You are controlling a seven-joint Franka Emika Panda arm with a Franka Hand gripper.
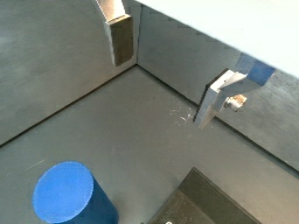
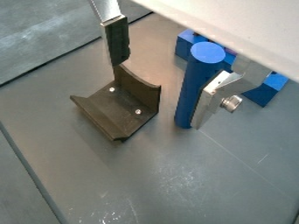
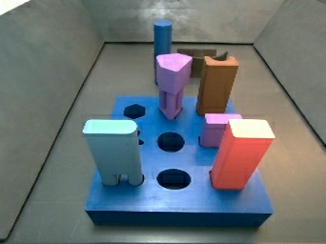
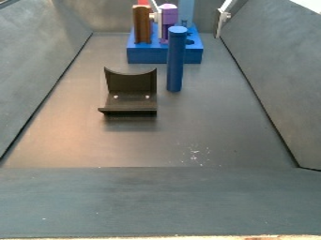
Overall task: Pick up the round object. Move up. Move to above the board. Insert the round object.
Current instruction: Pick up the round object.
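The round object, a tall plain blue cylinder peg (image 3: pixel 163 40), stands upright on the grey floor beyond the board (image 3: pixel 178 195), beside the fixture (image 3: pixel 197 55). It also shows in a side view (image 4: pixel 177 58) and in both wrist views (image 1: pixel 65 194) (image 2: pixel 195 83). The board is a bright blue slab with open round holes and several pegs standing in it. My gripper (image 2: pixel 162 87) is open and empty above the floor. In a wrist view the peg stands close by one silver finger (image 2: pixel 216 101), not gripped. In a side view both fingers show at the top edge.
The dark fixture (image 2: pixel 117 109) (image 4: pixel 129 91) sits on the floor next to the peg. On the board stand a pink triangular-topped peg (image 3: pixel 174 81), a brown block (image 3: pixel 219 84), a light-blue rounded block (image 3: pixel 111 148) and a salmon block (image 3: pixel 245 152). Grey walls enclose the floor.
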